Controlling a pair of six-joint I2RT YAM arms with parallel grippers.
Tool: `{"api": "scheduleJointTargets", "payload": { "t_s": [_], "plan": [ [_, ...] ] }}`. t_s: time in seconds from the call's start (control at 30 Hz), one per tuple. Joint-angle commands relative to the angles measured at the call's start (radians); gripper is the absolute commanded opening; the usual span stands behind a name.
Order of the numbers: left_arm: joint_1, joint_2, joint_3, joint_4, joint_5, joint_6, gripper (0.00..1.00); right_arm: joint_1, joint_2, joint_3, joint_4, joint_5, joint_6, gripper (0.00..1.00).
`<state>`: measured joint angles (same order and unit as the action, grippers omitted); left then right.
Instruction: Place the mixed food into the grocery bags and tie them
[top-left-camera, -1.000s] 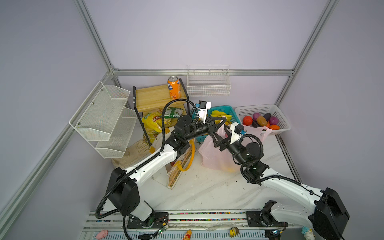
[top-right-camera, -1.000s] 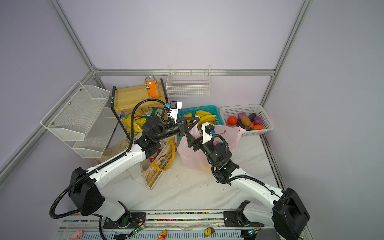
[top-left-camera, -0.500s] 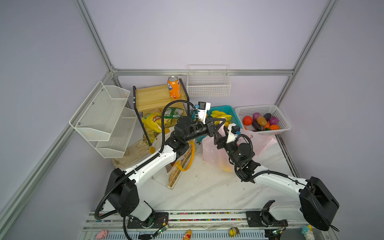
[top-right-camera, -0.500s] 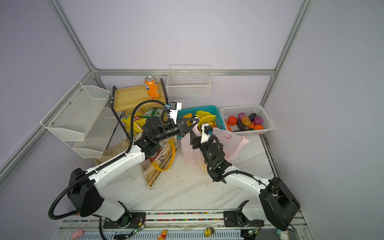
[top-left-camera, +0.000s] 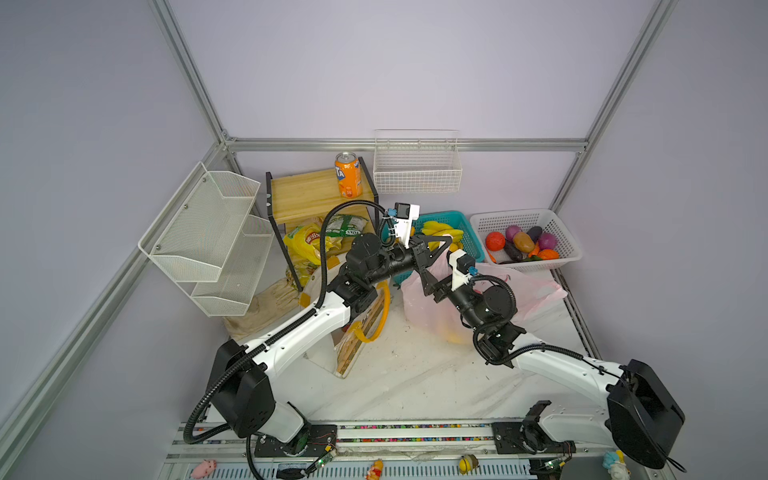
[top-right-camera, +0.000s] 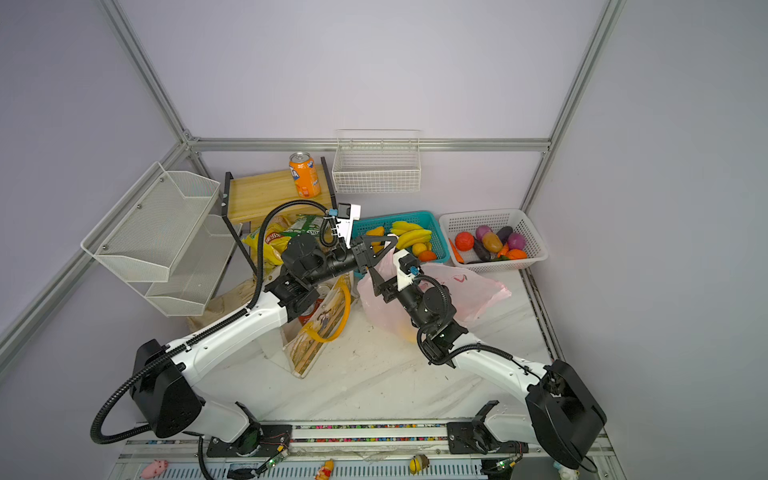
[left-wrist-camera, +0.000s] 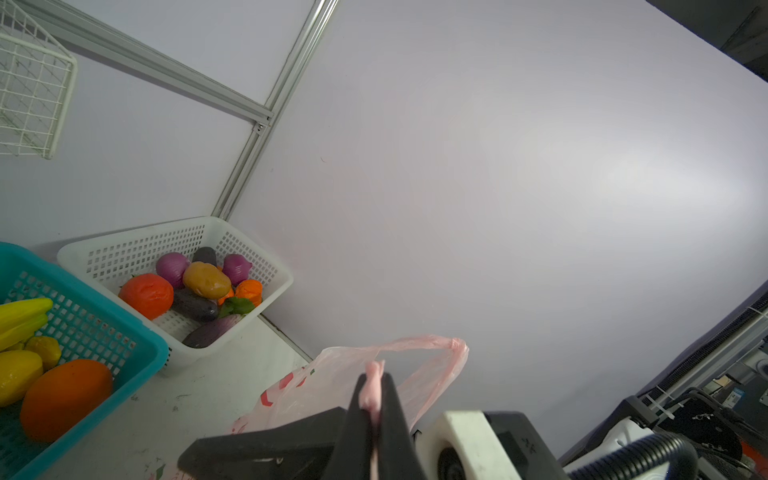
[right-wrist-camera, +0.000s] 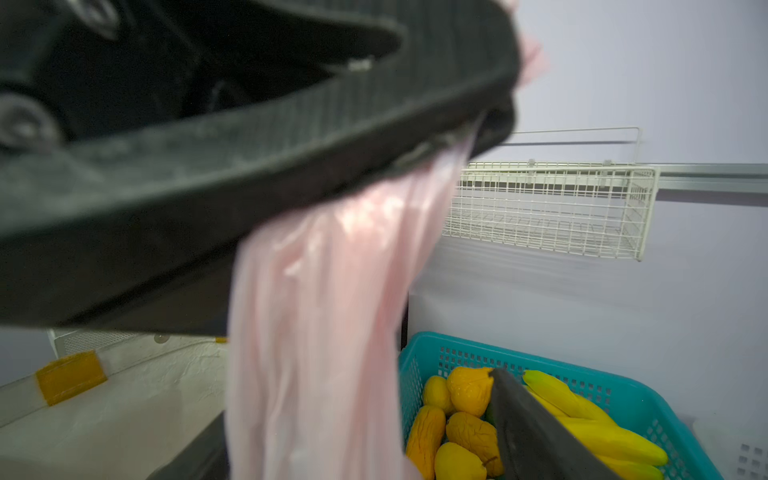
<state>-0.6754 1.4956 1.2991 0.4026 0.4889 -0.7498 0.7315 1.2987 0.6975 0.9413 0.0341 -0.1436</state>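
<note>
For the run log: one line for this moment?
left end effector: shut on thin pink plastic bag handle | right end effector: open

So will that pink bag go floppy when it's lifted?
Probably floppy: the pink bag hangs in limp folds where the left gripper pinches it. It likely sags at the bottom, where yellow fruit shows through. Thin plastic might slip or stretch.

White tabletop: pink bag, canvas tote, teal basket, white basket, tan bag.
</note>
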Motion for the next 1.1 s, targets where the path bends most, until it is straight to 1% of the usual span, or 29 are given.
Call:
{"api": "scheduleJointTargets", "payload": {
  "t_s": [0.0, 0.13, 0.23, 0.33, 0.4, 0.43, 0.47, 0.53, 0.6, 0.63, 0.7, 0.73, 0.83, 1.07],
  "plan": [
    [-0.003, -0.044, -0.024, 0.051, -0.015, -0.024, 0.0, 0.002, 0.068, -0.014, 0.078, -0.038, -0.016, 0.73],
    [-0.003, -0.055, -0.035, 0.05, -0.034, -0.045, 0.0, 0.001, 0.104, -0.117, 0.177, -0.037, 0.007, 0.56],
    [0.001, -0.068, -0.044, 0.045, -0.054, -0.046, 0.0, -0.001, 0.082, -0.152, 0.182, -0.062, -0.003, 0.47],
    [0.003, -0.073, -0.045, 0.027, -0.064, -0.036, 0.0, -0.004, 0.038, -0.171, 0.164, -0.097, -0.011, 0.41],
    [0.002, -0.073, -0.045, 0.011, -0.074, -0.024, 0.0, -0.01, 0.011, -0.182, 0.151, -0.113, -0.018, 0.4],
    [0.003, -0.073, -0.048, 0.001, -0.081, -0.019, 0.0, -0.013, -0.002, -0.182, 0.139, -0.119, -0.02, 0.41],
    [0.002, -0.073, -0.05, -0.004, -0.084, -0.017, 0.0, -0.015, -0.014, -0.181, 0.123, -0.116, -0.021, 0.45],
    [0.002, -0.107, -0.055, -0.007, -0.089, -0.017, 0.0, -0.015, -0.039, -0.167, 0.081, -0.115, -0.028, 0.58],
    [0.002, -0.106, -0.058, -0.003, -0.089, -0.023, 0.0, -0.015, -0.054, -0.143, 0.034, -0.112, -0.007, 0.73],
    [0.003, -0.106, -0.059, 0.001, -0.09, -0.028, 0.0, -0.014, -0.06, -0.126, 0.012, -0.103, 0.016, 0.78],
    [0.002, -0.104, -0.063, 0.009, -0.089, -0.037, 0.0, -0.005, -0.068, -0.108, -0.002, -0.071, 0.042, 0.86],
    [0.002, -0.103, -0.063, 0.013, -0.091, -0.041, 0.0, 0.004, -0.073, -0.102, 0.004, -0.042, 0.048, 0.88],
    [0.002, -0.098, -0.061, 0.014, -0.09, -0.053, 0.0, 0.026, -0.073, -0.082, 0.026, 0.03, 0.061, 0.9],
    [0.002, -0.091, -0.069, 0.016, -0.094, -0.082, 0.0, 0.071, -0.001, 0.0, 0.065, 0.03, 0.078, 0.9]
  ]
}}
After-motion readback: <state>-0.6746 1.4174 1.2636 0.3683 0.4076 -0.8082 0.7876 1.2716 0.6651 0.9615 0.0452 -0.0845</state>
